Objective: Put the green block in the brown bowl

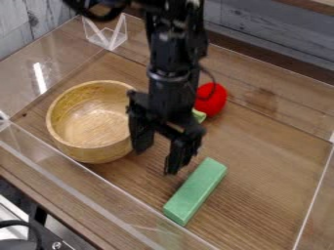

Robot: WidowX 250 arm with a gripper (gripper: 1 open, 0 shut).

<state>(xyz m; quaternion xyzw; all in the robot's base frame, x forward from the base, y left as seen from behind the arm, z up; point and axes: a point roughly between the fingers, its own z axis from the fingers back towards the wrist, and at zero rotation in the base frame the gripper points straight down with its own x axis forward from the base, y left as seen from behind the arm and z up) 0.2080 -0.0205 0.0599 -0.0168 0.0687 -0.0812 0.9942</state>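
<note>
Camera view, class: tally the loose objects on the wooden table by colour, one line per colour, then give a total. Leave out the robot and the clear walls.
Green: 1, the green block
Red: 1, the red round object
Tan wood: 1, the brown bowl
Total: 3
</note>
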